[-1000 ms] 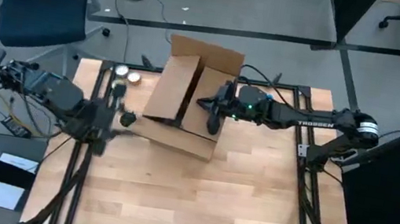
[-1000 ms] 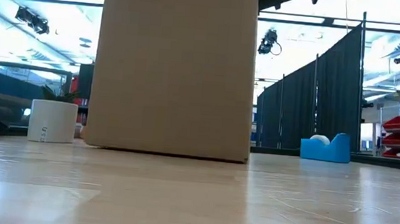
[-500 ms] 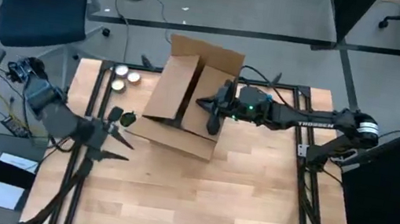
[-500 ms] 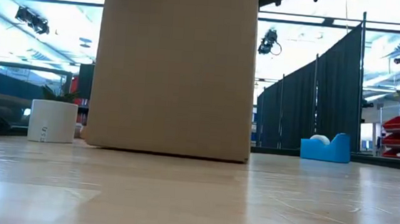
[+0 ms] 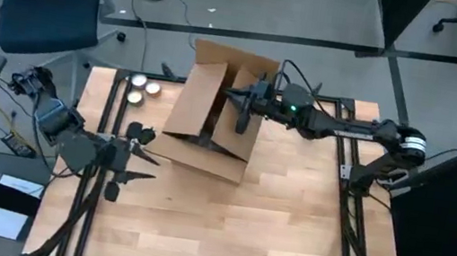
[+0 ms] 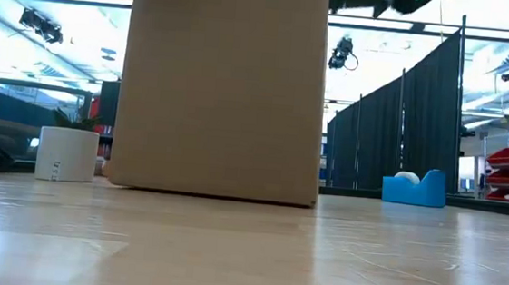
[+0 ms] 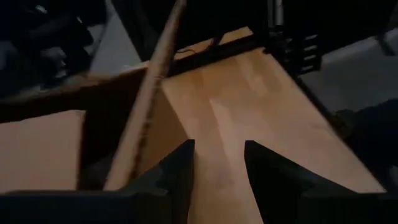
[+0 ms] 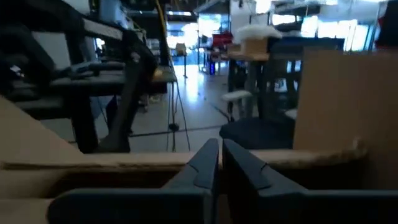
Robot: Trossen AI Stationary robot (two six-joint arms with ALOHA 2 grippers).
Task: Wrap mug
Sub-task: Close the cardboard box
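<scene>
The right gripper, fingers pressed together, is positioned over the open brown cardboard box; the spread left gripper at eight o'clock should be kept clear

Evenly lit from overhead in the high view, soft shadows under the cardboard box. Glaring ceiling lights at 12 o'clock in the low view, table blurred up close. Dim, blurred left wrist view. Backlit, hazy right wrist view.
</scene>
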